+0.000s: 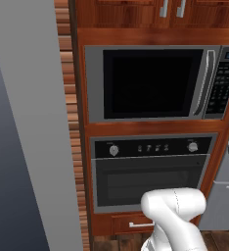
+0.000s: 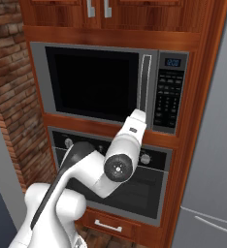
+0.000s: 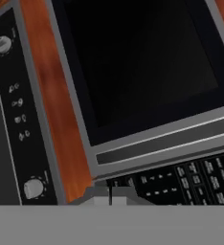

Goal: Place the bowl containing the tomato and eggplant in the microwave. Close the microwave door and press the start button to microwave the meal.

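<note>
Gripper [image 3: 109, 195] sat at bottom centre of the hand view, fingers pinched together, holding nothing, just off the keypad panel [image 3: 190, 179] at lower right. Microwave door [image 1: 150, 83] looked shut, upper centre of the left base view. Likely step was the start press: approach square to the panel, push one button only, avoid the handle [image 2: 144, 83].

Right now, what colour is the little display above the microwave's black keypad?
Blue, on the small display; clearest in the right base view.
</note>
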Robot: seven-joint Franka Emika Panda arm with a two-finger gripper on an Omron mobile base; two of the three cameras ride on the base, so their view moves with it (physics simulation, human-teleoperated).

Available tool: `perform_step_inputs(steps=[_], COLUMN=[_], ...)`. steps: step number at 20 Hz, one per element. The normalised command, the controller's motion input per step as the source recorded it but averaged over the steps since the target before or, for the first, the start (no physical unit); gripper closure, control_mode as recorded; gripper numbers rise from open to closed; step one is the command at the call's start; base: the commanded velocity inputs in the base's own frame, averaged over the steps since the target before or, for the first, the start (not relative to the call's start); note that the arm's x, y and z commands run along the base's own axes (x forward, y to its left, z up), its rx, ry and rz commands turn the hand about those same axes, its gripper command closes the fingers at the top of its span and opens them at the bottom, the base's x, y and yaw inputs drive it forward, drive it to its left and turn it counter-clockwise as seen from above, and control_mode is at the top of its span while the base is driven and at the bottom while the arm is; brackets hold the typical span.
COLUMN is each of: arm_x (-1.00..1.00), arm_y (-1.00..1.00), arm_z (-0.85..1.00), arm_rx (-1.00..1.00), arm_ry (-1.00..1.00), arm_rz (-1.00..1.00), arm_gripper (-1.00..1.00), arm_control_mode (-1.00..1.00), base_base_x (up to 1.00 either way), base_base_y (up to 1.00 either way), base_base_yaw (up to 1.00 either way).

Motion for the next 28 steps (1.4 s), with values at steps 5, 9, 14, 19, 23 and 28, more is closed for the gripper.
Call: perform_step_inputs(steps=[5,9,14,19,23,28], arm_x=[0.1,0.19,0.31,0.33,0.25,0.25], arm_y=[-0.01,-0.08,-0.13,-0.06,-0.1,-0.1], arm_z=[-0.01,0.0,-0.02,-0.07,-0.17,-0.17], arm_rx=[0.16,0.13,0.09,0.06,0.05,0.04], arm_ry=[-0.05,-0.06,-0.03,-0.01,-0.02,-0.01], arm_rz=[0.0,0.0,0.0,0.0,0.0,0.0], arm_gripper=[1.0,1.0,1.0,1.0,1.0,1.0], arm_control_mode=[-1.0,-1.0,-1.0,-1.0,-1.0,-1.0], base_base_x=[0.0,0.0,0.0,0.0,0.0,0.0], base_base_y=[0.0,0.0,0.0,0.0,0.0,0.0], base_base_yaw=[0.0,0.0,0.0,0.0,0.0,0.0])
